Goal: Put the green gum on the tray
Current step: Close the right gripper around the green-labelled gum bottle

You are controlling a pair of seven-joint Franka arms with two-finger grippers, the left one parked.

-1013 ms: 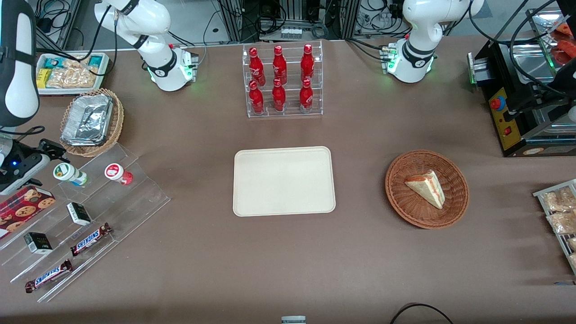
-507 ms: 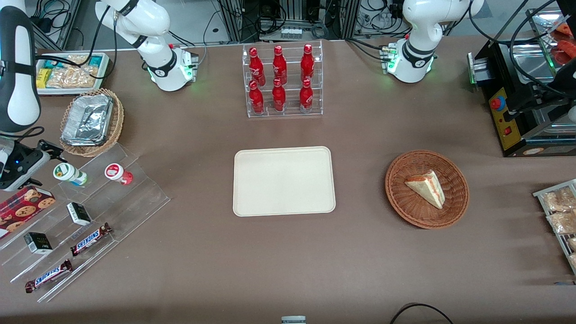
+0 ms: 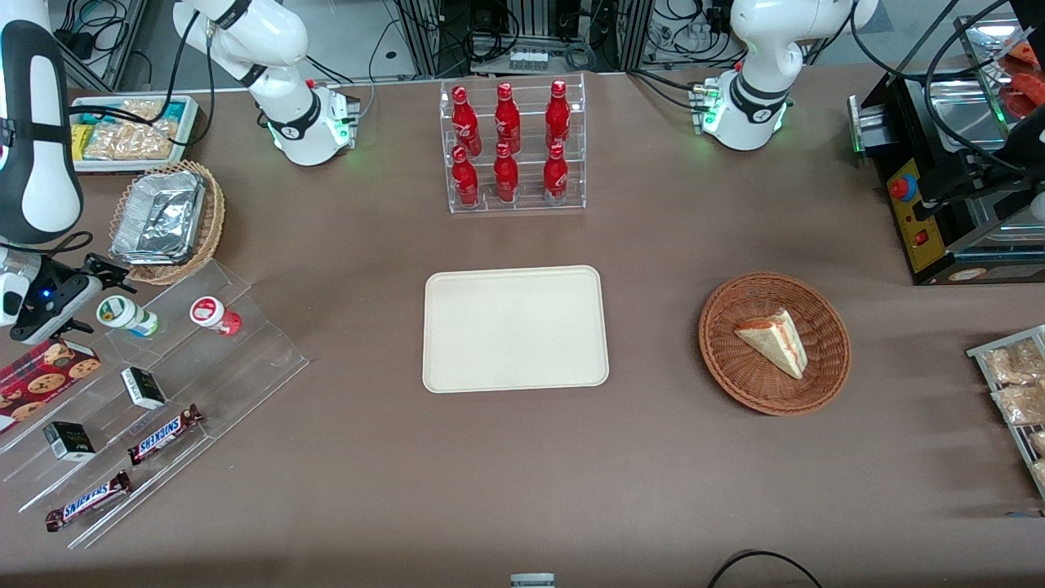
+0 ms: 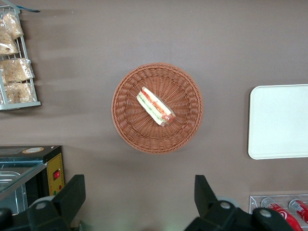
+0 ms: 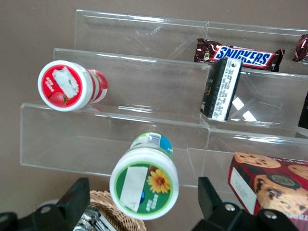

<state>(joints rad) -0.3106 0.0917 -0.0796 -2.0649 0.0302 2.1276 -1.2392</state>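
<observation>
Gripper (image 3: 104, 282) fingers apart, just beside green gum (image 3: 125, 314) (on acrylic shelf); tray (image 3: 515, 328) well apart.

A wide table with a smooth, bare brown top (image 3: 343, 490) fills nearly the whole scene, evenly lit from above with soft shadows. Along its edge farthest from the front camera runs grey flooring (image 3: 367, 33) crossed by black cables (image 3: 571, 53) and metal frame rails (image 3: 424, 37)

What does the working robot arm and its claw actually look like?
The working arm is glossy white with black bands at its joints and black cables trailing along it. Its gripper, beside the green gum, has black fingers on a white body with a small blue light.
</observation>
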